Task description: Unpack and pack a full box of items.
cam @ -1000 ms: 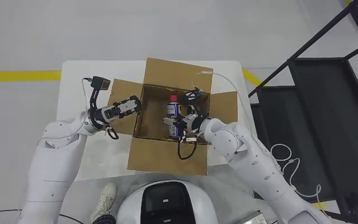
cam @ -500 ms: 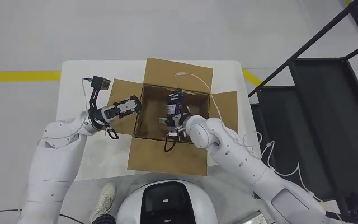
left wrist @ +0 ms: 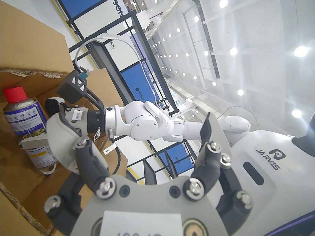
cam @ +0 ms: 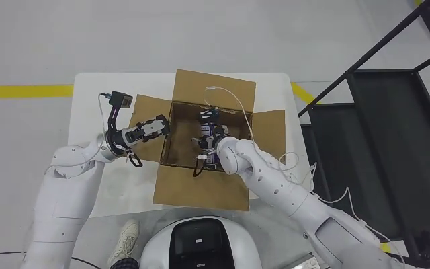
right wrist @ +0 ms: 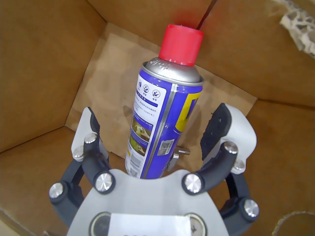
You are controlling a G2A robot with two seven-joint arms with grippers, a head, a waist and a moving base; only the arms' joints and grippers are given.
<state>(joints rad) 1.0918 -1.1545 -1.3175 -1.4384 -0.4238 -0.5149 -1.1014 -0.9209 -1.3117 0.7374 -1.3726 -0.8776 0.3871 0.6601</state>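
We have the right claw (right wrist: 153, 112) inside the cardboard box (right wrist: 44, 50), spread wide on either side of the spray can (right wrist: 169, 87) lying on its side. Our left claw (left wrist: 131, 124) hangs wide open over the box's left flap (cam: 144, 107).

Can (right wrist: 162, 114) in the box (cam: 201, 185) on the desk (cam: 114, 87)
The can lies on its side between the right end effector's (right wrist: 157, 121) parted fingers (right wrist: 216, 128); the left end effector (cam: 156, 126) is by the box's left side.
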